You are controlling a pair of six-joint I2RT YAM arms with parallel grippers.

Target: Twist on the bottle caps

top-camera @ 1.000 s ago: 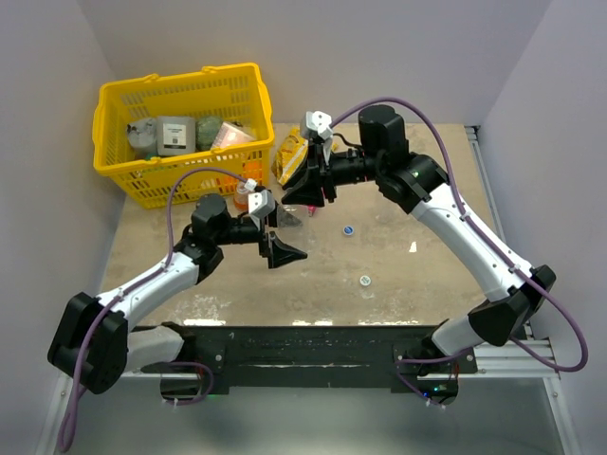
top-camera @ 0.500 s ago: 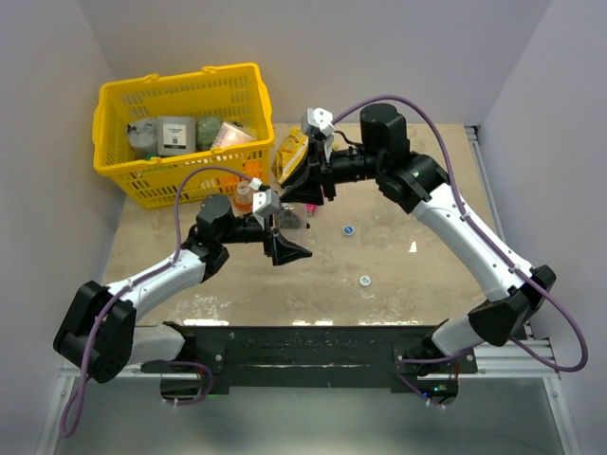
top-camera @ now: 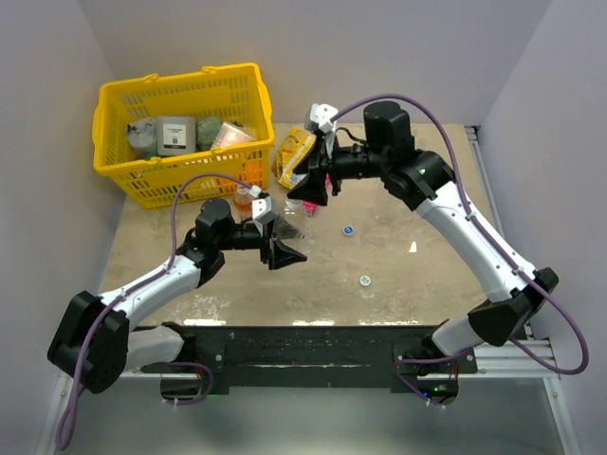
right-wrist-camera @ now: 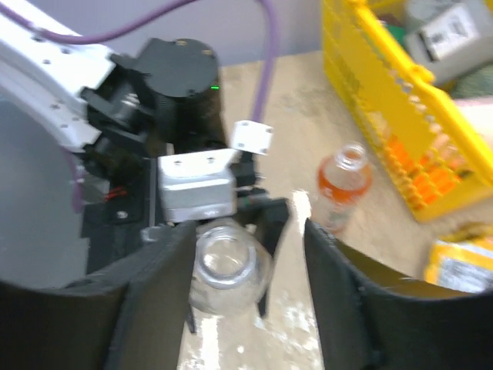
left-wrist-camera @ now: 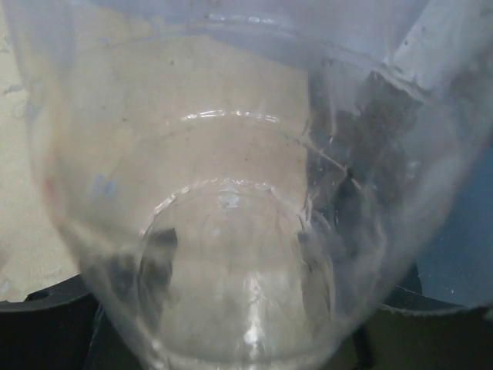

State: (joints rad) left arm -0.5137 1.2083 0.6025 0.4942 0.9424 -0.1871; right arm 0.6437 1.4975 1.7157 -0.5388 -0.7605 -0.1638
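Seen from above, the yellow basket is sitting at ten o'clock on the table. Near the middle, the left gripper is grasping the clear bottle, and the right gripper is hanging at one o'clock from it with its fingers spread wide and let go. The orange bottle is standing open-mouthed by the basket at eleven o'clock from the clear one, while the blue cap and the pale cap are lying at three and four o'clock.

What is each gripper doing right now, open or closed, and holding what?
Left gripper: closed on the clear bottle.
Right gripper: open, holding nothing.
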